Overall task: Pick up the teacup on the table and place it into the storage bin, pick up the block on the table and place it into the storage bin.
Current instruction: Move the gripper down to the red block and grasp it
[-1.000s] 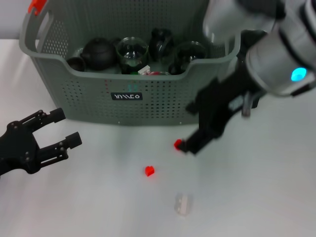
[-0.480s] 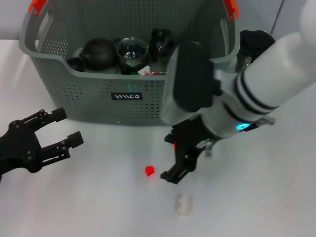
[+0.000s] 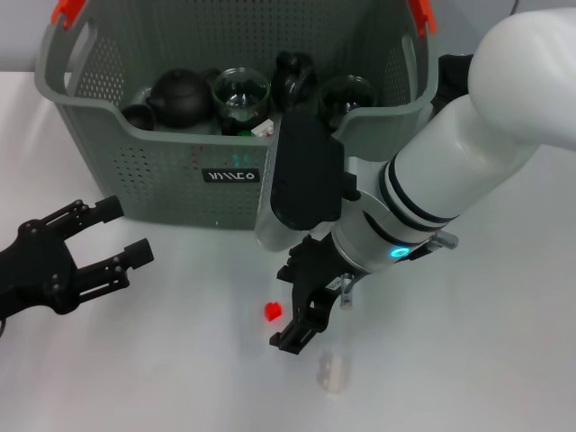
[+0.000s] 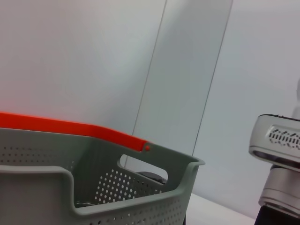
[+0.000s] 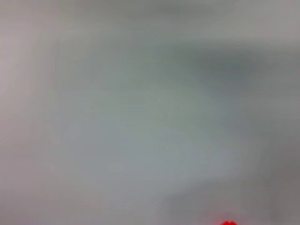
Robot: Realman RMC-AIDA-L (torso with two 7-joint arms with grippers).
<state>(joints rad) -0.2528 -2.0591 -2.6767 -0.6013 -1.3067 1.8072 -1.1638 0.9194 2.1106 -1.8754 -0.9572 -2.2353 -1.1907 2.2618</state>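
— What's changed?

— My right gripper has swung away from the storage bin and dropped low over the table; its jaws stand wide open. The red block lies just beside it, a clear piece close by.

— And your left gripper?

— Spread wide, parked off to my left.

— How should you do this well?

— Centre over the block, descend straight, and pinch it squarely.

Right arm over the table before storage bin.
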